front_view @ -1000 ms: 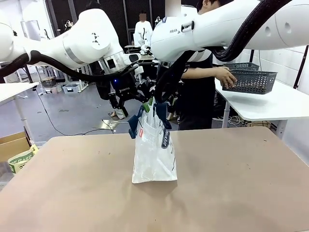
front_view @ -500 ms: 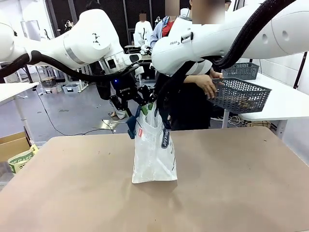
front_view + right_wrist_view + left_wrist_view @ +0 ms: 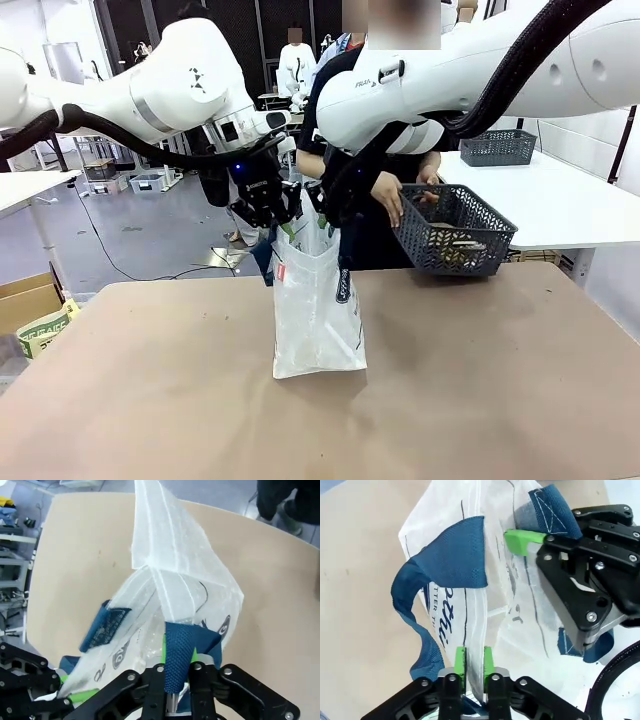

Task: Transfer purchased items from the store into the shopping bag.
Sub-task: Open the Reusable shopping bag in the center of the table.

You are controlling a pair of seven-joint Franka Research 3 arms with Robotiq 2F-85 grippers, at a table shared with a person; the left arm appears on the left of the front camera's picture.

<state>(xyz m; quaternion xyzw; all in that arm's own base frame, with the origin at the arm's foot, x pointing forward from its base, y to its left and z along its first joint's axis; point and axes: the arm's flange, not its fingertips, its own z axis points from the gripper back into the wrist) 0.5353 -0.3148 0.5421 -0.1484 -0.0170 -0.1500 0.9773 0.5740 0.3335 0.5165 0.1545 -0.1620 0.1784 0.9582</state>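
Note:
The shopping bag (image 3: 318, 310) stands upright in the middle of the brown table (image 3: 150, 400), whitish plastic with navy straps. My left gripper (image 3: 274, 222) is shut on the bag's left top rim; in the left wrist view its green pads (image 3: 460, 661) pinch the plastic beside a navy strap (image 3: 455, 560). My right gripper (image 3: 326, 216) is shut on the opposite rim, with a navy strap (image 3: 178, 650) between its fingers. The right gripper (image 3: 527, 539) also shows across the bag's mouth in the left wrist view. The bag's mouth (image 3: 150, 610) is held slightly apart.
A person behind the table holds a dark mesh basket (image 3: 455, 235) with items in it, just right of the bag, one hand (image 3: 388, 198) on its rim. Another basket (image 3: 497, 147) sits on the white side table (image 3: 580, 205). A cardboard box (image 3: 25, 300) stands at the left.
Both grippers closed on the bag's top rim. The person lifted the mesh basket off the white table and carried it left, down toward the bag.

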